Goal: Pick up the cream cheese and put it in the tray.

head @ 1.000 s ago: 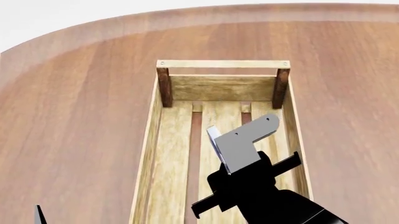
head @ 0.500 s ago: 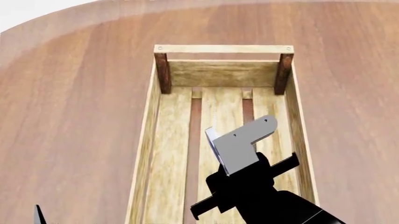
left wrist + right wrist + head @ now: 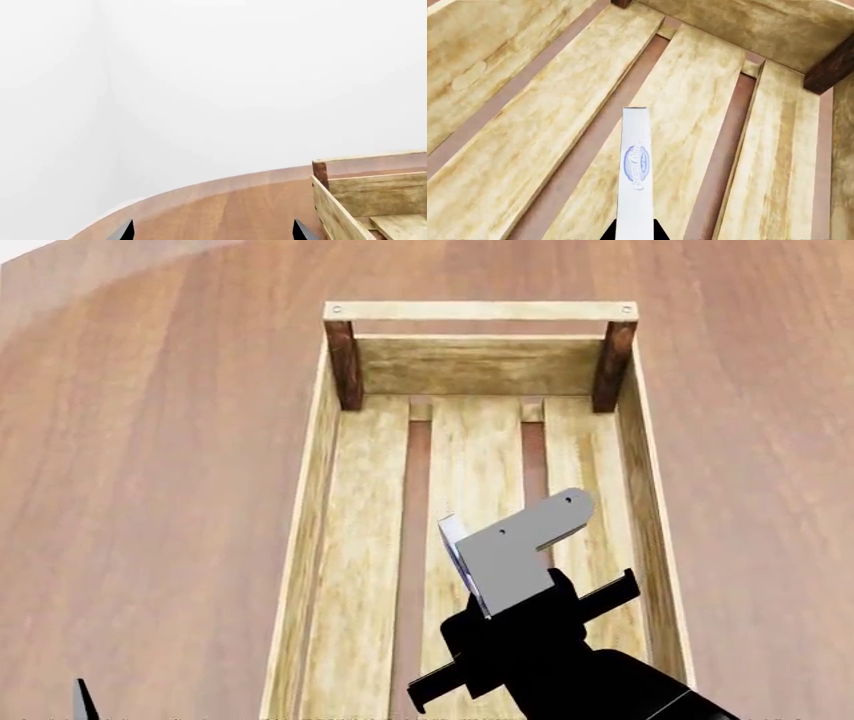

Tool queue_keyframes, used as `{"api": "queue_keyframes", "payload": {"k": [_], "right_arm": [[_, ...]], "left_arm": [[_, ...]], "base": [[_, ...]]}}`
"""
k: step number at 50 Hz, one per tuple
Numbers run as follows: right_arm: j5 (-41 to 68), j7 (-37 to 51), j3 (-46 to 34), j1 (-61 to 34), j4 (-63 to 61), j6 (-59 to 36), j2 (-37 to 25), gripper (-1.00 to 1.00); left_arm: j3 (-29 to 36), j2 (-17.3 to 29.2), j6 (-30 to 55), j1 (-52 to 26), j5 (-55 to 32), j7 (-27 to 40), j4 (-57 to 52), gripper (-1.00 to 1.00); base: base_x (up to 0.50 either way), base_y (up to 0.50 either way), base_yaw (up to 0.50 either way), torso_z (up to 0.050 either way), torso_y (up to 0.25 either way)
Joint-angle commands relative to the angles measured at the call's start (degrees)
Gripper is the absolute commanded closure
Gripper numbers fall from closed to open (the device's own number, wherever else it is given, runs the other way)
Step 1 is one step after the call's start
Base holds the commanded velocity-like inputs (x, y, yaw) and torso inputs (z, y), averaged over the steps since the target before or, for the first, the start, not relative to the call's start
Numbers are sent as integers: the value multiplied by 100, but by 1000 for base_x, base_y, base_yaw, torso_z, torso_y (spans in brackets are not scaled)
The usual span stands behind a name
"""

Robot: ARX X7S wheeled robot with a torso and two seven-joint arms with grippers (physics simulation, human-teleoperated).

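Note:
The cream cheese (image 3: 635, 172), a thin white box with a blue oval logo, is seen edge-on in my right gripper (image 3: 634, 233), which is shut on it, a black fingertip on each side. In the head view the right gripper (image 3: 497, 558) hangs over the middle slat inside the tray (image 3: 481, 311), and a pale edge of the cream cheese (image 3: 454, 532) shows beside the grey finger plate. The tray's slats (image 3: 527, 125) lie below the box, apart from it. My left gripper (image 3: 213, 236) is open and holds nothing, left of the tray (image 3: 333, 205).
The tray stands on a round wooden table (image 3: 147, 460). Dark brown corner posts (image 3: 343, 365) mark the tray's far end. Only a fingertip of the left gripper (image 3: 84, 702) shows at the head view's lower left. A white wall (image 3: 200, 75) lies beyond the table.
The tray's far end has risen in the head view, showing more slatted floor beyond the right gripper. The gripper and box keep the same place in the frame.

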State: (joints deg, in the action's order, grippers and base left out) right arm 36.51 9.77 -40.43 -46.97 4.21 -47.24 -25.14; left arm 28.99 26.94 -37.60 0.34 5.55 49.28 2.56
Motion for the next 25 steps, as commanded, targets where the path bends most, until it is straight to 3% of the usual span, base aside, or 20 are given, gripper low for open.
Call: {"api": "queue_keyframes", "payload": {"k": [1,25], "right_arm": [[-108,-35,18,-48,-9,17,2,100],[-154,-100,-60,-32,149,144,60,100]], "left_arm": [[7,-9,-6,-14,6,7,23,-100],[49,42,-218,-9,-45,-24,56,-100]], "base": [[0,0,0,0,-70],[0,0,0,0,-47]]}}
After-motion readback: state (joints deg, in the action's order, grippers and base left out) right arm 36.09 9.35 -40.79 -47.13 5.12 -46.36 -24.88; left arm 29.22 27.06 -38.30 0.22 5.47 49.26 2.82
